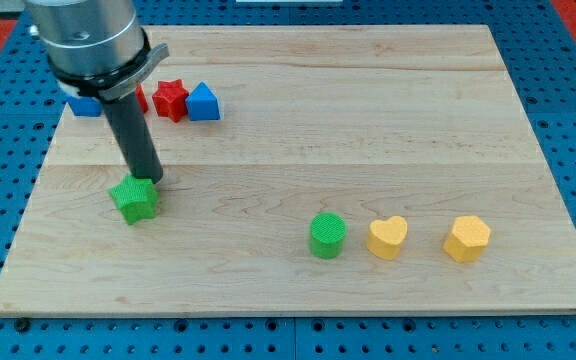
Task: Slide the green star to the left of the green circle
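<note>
The green star [134, 199] lies on the wooden board [368, 110] at the view's left, a little below the middle. The green circle [328, 235] stands well to its right, toward the view's bottom. My tip [151, 183] touches the star's upper right edge. The rod rises from there up to the arm's grey body at the view's top left.
A yellow heart [387, 238] and a yellow hexagon [466, 238] stand in a row right of the green circle. At the top left are a red star [170, 99], a blue triangle-like block [203, 102], and a blue block [83, 104] partly hidden by the arm.
</note>
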Robot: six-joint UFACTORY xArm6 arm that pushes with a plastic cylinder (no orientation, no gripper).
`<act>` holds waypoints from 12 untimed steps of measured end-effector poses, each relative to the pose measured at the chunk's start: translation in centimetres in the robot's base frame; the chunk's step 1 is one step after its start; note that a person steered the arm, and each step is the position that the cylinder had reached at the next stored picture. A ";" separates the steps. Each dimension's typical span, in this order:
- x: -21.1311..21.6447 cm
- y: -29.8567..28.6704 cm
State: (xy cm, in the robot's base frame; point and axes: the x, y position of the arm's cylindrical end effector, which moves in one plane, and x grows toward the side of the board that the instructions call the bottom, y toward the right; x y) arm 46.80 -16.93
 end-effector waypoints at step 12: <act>12.0 10.9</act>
State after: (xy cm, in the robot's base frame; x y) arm 58.81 -5.98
